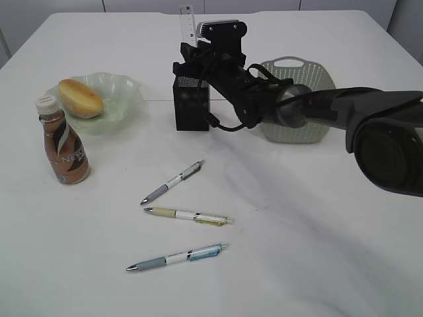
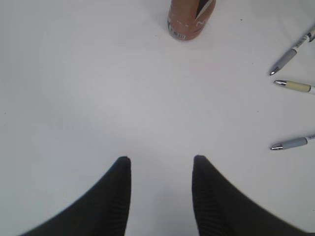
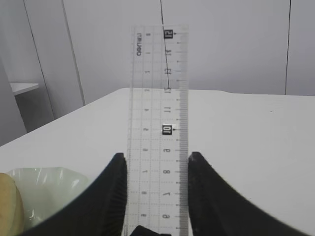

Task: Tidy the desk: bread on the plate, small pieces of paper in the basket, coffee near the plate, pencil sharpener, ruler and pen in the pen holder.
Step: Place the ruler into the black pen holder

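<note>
My right gripper (image 1: 190,58) reaches across to the black mesh pen holder (image 1: 191,105) and is shut on the clear ruler (image 3: 158,98). The ruler (image 1: 188,23) stands upright, pinched by its two long edges just above the holder. The bread (image 1: 80,98) lies on the pale green plate (image 1: 122,99), and the coffee (image 1: 63,142) stands in front of it. Three pens (image 1: 173,181) (image 1: 188,215) (image 1: 178,256) lie on the desk (image 1: 317,251). My left gripper (image 2: 160,158) hangs open over bare desk, with nothing between its fingers. The pencil sharpener and the small pieces of paper are out of view.
The sage-green basket (image 1: 301,69) stands behind my right arm, which hides its inside. The coffee's base (image 2: 191,19) and three pen tips (image 2: 283,82) show in the left wrist view. The plate's rim (image 3: 44,179) shows at the right wrist view's lower left.
</note>
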Controlling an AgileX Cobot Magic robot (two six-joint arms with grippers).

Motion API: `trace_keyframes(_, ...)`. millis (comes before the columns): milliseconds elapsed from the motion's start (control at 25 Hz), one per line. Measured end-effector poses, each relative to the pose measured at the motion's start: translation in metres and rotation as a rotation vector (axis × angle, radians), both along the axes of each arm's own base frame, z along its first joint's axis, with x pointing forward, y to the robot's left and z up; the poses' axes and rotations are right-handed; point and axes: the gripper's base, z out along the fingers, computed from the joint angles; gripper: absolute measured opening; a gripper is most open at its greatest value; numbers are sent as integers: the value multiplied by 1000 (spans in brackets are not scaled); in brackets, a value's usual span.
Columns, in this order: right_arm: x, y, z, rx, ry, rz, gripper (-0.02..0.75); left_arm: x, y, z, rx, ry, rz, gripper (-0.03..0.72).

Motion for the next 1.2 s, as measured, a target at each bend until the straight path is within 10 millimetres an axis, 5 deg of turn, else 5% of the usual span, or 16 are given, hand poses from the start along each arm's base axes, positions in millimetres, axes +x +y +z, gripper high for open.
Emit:
trace_keyframes(880,1,0,-2,-37,121,-3,347,2,0,1,-1,-21,0,307)
trace_keyframes(1200,-6,-6,54,-81,224,-33,347,2,0,1,-1,-23,0,307)
